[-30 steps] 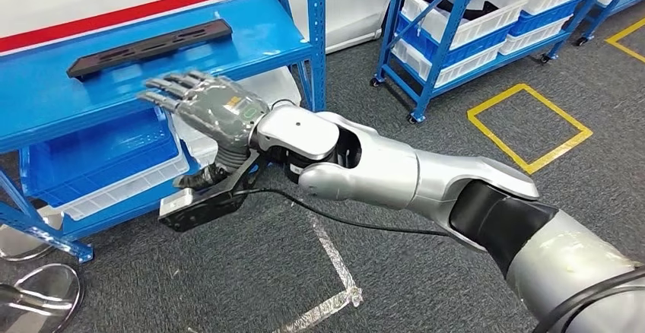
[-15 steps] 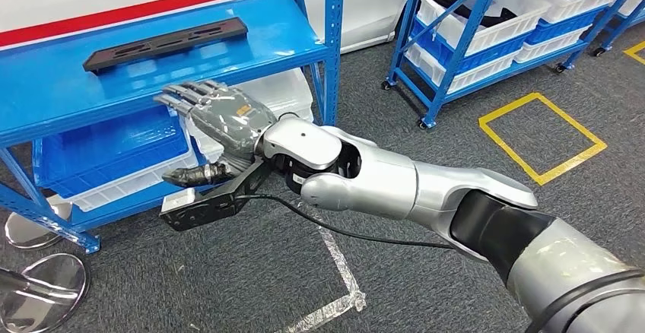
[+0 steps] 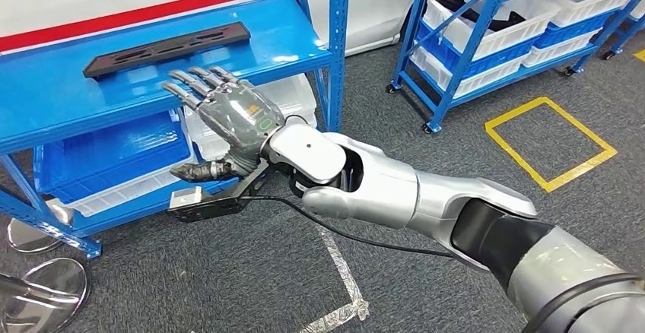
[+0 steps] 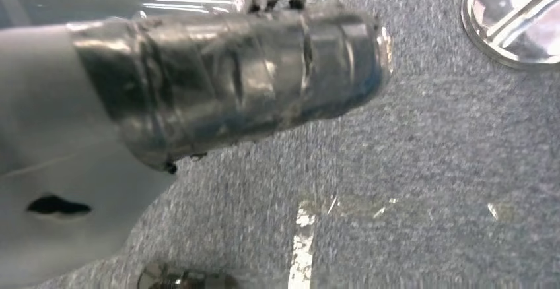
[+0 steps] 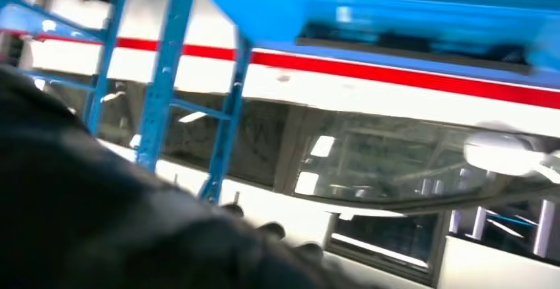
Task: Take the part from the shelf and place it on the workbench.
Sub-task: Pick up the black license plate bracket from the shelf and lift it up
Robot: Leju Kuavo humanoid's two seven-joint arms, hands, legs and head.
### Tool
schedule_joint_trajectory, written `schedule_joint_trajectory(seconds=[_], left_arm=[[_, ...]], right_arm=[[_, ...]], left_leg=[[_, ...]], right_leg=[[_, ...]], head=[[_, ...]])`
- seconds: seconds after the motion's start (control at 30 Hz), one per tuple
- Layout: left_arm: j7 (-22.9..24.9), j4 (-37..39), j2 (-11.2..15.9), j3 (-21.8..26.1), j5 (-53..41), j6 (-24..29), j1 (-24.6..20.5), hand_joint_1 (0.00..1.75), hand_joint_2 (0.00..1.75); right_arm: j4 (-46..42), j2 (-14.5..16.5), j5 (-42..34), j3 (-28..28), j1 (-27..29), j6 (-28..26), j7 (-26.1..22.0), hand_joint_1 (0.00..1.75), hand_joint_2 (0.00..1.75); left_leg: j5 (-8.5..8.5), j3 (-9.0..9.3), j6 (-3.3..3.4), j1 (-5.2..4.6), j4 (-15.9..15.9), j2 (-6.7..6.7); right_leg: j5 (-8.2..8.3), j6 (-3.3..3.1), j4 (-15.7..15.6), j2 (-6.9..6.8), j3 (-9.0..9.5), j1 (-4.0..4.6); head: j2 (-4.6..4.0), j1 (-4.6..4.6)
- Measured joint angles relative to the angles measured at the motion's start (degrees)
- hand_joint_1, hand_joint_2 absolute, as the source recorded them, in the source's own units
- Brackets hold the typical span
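From my head cam, my right hand (image 3: 228, 116) is spread wide, holding nothing, just below the blue shelf (image 3: 289, 40) edge. The dark part (image 3: 167, 48) lies flat up top. My right wrist cam catches that part upside down, blurry. My left hand (image 4: 231, 78) — can't tell its state.

arm (image 3: 395, 188): silver, black joints | robot hand (image 3: 232, 112): grey | cable (image 3: 357, 230): black

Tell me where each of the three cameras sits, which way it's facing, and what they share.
Head view: high on the body, looking down at the blue shelf, the black part and the right hand.
Left wrist view: on the hanging arm, facing grey carpet.
Right wrist view: behind that hand, facing the shelf top.
Shared: head and right wrist views both see the shelf and the part.
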Motion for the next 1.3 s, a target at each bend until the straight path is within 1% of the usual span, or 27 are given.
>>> schedule_joint_trajectory(seconds=[0.07, 0.1, 0.17, 0.2, 0.23, 0.27, 0.33, 0.37, 0.4, 0.5, 0.57, 0.6, 0.63, 0.7, 0.73, 0.77, 0.8, 0.87, 0.9, 0.93, 1.03, 1.07, 1.1, 1.17, 1.23, 1.27, 1.3], left_arm=[[0.0, 0.0, -0.1, 0.0, 0.0, 0.0, 0.0, 0.0, 0.0], [0.0, 0.0, -0.2, 0.0, 0.0, 0.0, -0.1, 0.0, 0.0], [0.0, 0.0, -0.2, 0.0, 0.0, 0.0, -0.1, 0.0, 0.0], [0.0, 0.0, -0.2, 0.0, 0.0, 0.0, 0.0, 0.0, 0.0], [0.0, 0.0, -0.2, 0.0, 0.0, 0.0, 0.1, 0.0, 0.0], [0.0, 0.0, -0.2, 0.0, 0.0, 0.0, 0.1, 0.0, 0.0], [0.0, 0.1, -0.2, 0.0, 0.0, 0.0, 0.1, 0.0, 0.0], [0.0, 0.1, -0.2, 0.0, 0.0, -0.1, 0.1, 0.0, 0.0], [0.0, 0.1, -0.1, 0.0, 0.1, -0.1, 0.1, 0.0, 0.0], [-0.1, 0.1, 0.0, -0.1, 0.1, -0.2, 0.1, 0.0, 0.0], [-0.2, 0.1, 0.0, -0.2, 0.2, -0.5, 0.2, 0.0, 0.0], [-0.2, 0.1, -0.1, -0.3, 0.2, -0.6, 0.2, 0.0, 0.0], [-0.3, 0.1, -0.1, -0.5, 0.3, -0.7, 0.1, 0.0, 0.0], [-0.3, 0.2, -0.2, -1.0, 0.5, -0.8, 0.1, 0.0, 0.0], [-0.3, 0.2, -0.2, -1.1, 0.6, -0.8, 0.1, 0.0, 0.0], [-0.4, 0.2, -0.3, -1.2, 0.6, -0.8, 0.2, 0.0, 0.0], [-0.4, 0.2, -0.3, -1.2, 0.6, -0.8, 0.3, 0.0, 0.0], [-0.4, 0.2, -0.4, -1.3, 0.7, -0.8, 0.4, 0.0, 0.0], [-0.5, 0.3, -0.5, -1.3, 0.7, -0.8, 0.4, 0.0, 0.0], [-0.5, 0.3, -0.5, -1.3, 0.7, -0.8, 0.3, 0.0, 0.0], [-0.6, 0.3, -0.5, -1.4, 0.9, -0.8, 0.1, 0.0, 0.0], [-0.7, 0.3, -0.6, -1.4, 0.9, -0.8, 0.1, 0.0, 0.0], [-0.7, 0.3, -0.6, -1.4, 0.9, -0.8, 0.1, 0.0, 0.0], [-0.7, 0.3, -0.8, -1.5, 0.8, -0.8, 0.1, 0.0, 0.0], [-0.6, 0.3, -0.8, -1.5, 0.9, -0.8, 0.1, 0.0, 0.0], [-0.5, 0.3, -0.8, -1.6, 0.9, -0.8, 0.2, 0.0, 0.0], [-0.4, 0.4, -0.8, -1.7, 0.9, -0.8, 0.2, 0.0, 0.0]], right_arm=[[0.0, 0.0, 0.8, 0.0, -0.1, 0.3, 0.0, 0.0, 0.0], [0.0, 0.1, 0.9, 0.0, -0.1, 0.3, 0.0, 0.0, 0.0], [0.0, 0.1, 1.1, 0.0, 0.0, 0.3, 0.0, 0.0, 0.0], [0.0, 0.1, 1.1, 0.0, 0.1, 0.3, 0.0, 0.0, 0.0], [0.0, 0.1, 1.2, 0.0, 0.2, 0.4, 0.0, 0.0, 0.0], [0.0, 0.1, 1.3, 0.0, 0.2, 0.4, 0.0, 0.0, 0.0], [0.0, 0.1, 1.7, 0.0, 0.2, 0.5, 0.0, 0.0, 0.0], [0.0, 0.1, 2.1, 0.0, 0.2, 0.6, 0.0, 0.0, 0.0], [0.0, 0.1, 2.6, 0.0, 0.3, 0.8, 0.0, 0.0, 0.0], [0.1, 0.1, 4.1, 0.0, 0.6, 1.7, 0.0, 0.0, 0.0], [0.2, 0.1, 5.0, -0.1, 0.6, 2.1, -0.1, 0.0, 0.0], [0.2, 0.1, 5.2, -0.1, 0.5, 2.4, -0.2, 0.0, 0.0], [0.2, 0.1, 5.4, -0.2, 0.5, 2.6, -0.2, 0.0, 0.0], [0.3, 0.1, 5.7, -0.2, 0.8, 3.1, -0.4, 0.0, 0.0], [0.3, 0.0, 5.9, -0.2, 1.0, 3.3, -0.4, 0.0, 0.0], [0.4, 0.0, 6.0, -0.2, 1.2, 3.4, -0.5, 0.0, 0.0], [0.5, -0.1, 6.1, -0.2, 1.3, 3.4, -0.5, 0.0, 0.0], [0.5, -0.2, 6.2, -0.3, 1.3, 3.4, -0.4, 0.0, 0.0], [0.6, -0.3, 6.2, -0.3, 1.3, 3.5, -0.4, 0.0, 0.0], [0.6, -0.3, 6.2, -0.3, 1.3, 3.6, -0.3, 0.0, 0.0], [0.7, -0.3, 6.2, -0.4, 1.3, 4.6, 0.3, 0.0, 0.0], [0.7, -0.4, 6.2, -0.4, 1.2, 5.0, 0.5, 0.0, 0.0], [0.7, -0.4, 6.2, -0.5, 1.0, 5.2, 0.6, 0.0, 0.0], [0.7, -0.3, 6.2, -0.6, 0.9, 5.4, 0.7, 0.0, 0.87], [0.8, -0.3, 6.1, -0.6, 0.9, 5.5, 0.3, 0.0, 1.75], [0.9, -0.2, 5.9, -0.6, 0.9, 5.6, 0.0, 0.0, 1.75], [1.1, -0.1, 5.6, -0.6, 0.8, 5.8, -0.3, 0.0, 1.75]], left_leg=[[-1.15, -0.7, -0.5, 0.13, 2.1, 0.24], [-2.22, -2.07, -0.75, 0.21, 4.8, 0.38], [-4.43, -6.55, -1.1, 0.31, 12.5, 0.56], [-4.69, -8.6, -1.1, 0.32, 15.3, 0.58], [-3.86, -9.79, -0.94, 0.29, 16.1, 0.58], [-1.96, -9.86, -0.61, 0.21, 14.7, 0.58], [2.9, -7.54, 0.45, -0.23, 7.5, 0.58], [4.45, -6.14, 1.0, -0.57, 4.3, 0.59], [5.14, -5.03, 1.53, -0.93, 1.9, 0.6], [4.62, -3.39, 2.46, -1.41, -1.1, 0.65], [4.48, -1.86, 2.63, -1.14, -2.8, 0.62], [4.41, -1.08, 2.74, -0.99, -3.3, 0.58], [4.24, -0.46, 2.83, -0.89, -3.7, 0.55], [3.54, 0.38, 2.99, -0.87, -3.8, 0.5], [3.05, 0.9, 2.96, -0.86, -3.8, 0.45], [2.49, 1.56, 2.89, -0.81, -3.7, 0.38], [1.85, 2.29, 2.77, -0.73, -3.5, 0.3], [0.27, 3.73, 2.31, -0.62, -2.8, 0.18], [-0.46, 4.01, 1.99, -0.61, -2.4, 0.16], [-1.08, 4.0, 1.62, -0.65, -2.1, 0.2], [-1.55, 3.68, 0.83, -0.67, -0.8, 0.35], [-1.3, 3.05, 0.61, -0.63, 0.9, 0.4], [-1.19, 1.61, 0.33, -0.53, 3.4, 0.46], [-2.48, -3.0, -0.32, -0.22, 10.4, 0.56], [-5.42, -7.37, -0.69, -0.02, 15.0, 0.59], [-6.09, -8.55, -0.68, -0.01, 15.1, 0.59], [-5.44, -8.84, -0.55, -0.03, 13.5, 0.59]], right_leg=[[-0.42, -0.75, -0.1, -0.04, 0.72, -0.22], [-0.69, -1.03, -0.2, -0.09, 1.17, -0.26], [-1.31, -1.34, -0.2, -0.14, 1.94, -0.11], [-1.64, -1.38, -0.2, -0.13, 2.32, 0.01], [-2.0, -1.4, -0.2, -0.08, 2.76, 0.13], [-2.4, -1.4, -0.2, -0.03, 3.28, 0.24], [-3.24, -1.36, -0.4, 0.05, 4.47, 0.36], [-3.56, -1.26, -0.6, 0.07, 4.94, 0.42], [-3.75, -1.08, -0.9, 0.12, 5.27, 0.39], [-3.27, -0.05, -1.9, 0.12, 5.92, 0.35], [-3.32, 0.41, -0.6, -0.09, 5.65, 0.39], [-3.97, 0.43, 1.3, -0.14, 4.6, 0.44], [-5.02, 0.42, 4.2, -0.16, 2.77, 0.45], [-7.28, 0.55, 10.5, -0.11, -1.77, 0.56], [-7.62, 0.77, 12.0, -0.12, -3.46, 0.53], [-6.91, 1.0, 11.7, -0.15, -4.26, 0.45], [-5.0, 1.26, 9.5, -0.18, -4.13, 0.33], [0.43, 1.6, 2.5, -0.25, -2.53, 0.07], [1.89, 1.41, -0.1, -0.27, -1.77, 0.06], [2.77, 1.03, -1.4, -0.27, -1.42, 0.12], [2.4, -0.38, -1.5, -0.24, -0.88, 0.26], [2.07, -0.72, -1.6, -0.27, -0.4, 0.17], [1.77, -1.02, -1.8, -0.28, 0.18, 0.07], [0.98, -1.39, -2.0, -0.33, 1.34, 0.01], [0.01, -1.44, -2.0, -0.31, 2.51, 0.05], [-0.52, -1.41, -2.0, -0.28, 3.17, 0.07], [-1.06, -1.36, -2.0, -0.25, 3.9, 0.08]], head=[[0.0, -0.04], [0.0, -0.07], [0.0, -0.08], [0.0, -0.09], [0.0, -0.08], [0.0, -0.08], [0.0, -0.07], [-0.01, -0.07], [-0.01, -0.07], [0.0, -0.09], [0.0, -0.06], [-0.01, -0.03], [-0.01, -0.01], [-0.01, 0.01], [0.0, 0.02], [0.0, 0.02], [0.0, 0.02], [-0.01, 0.01], [-0.01, -0.01], [-0.01, -0.04], [0.01, -0.1], [0.01, -0.13], [0.01, -0.14], [0.0, -0.22], [0.0, -0.23], [0.0, -0.22], [0.0, -0.23]])
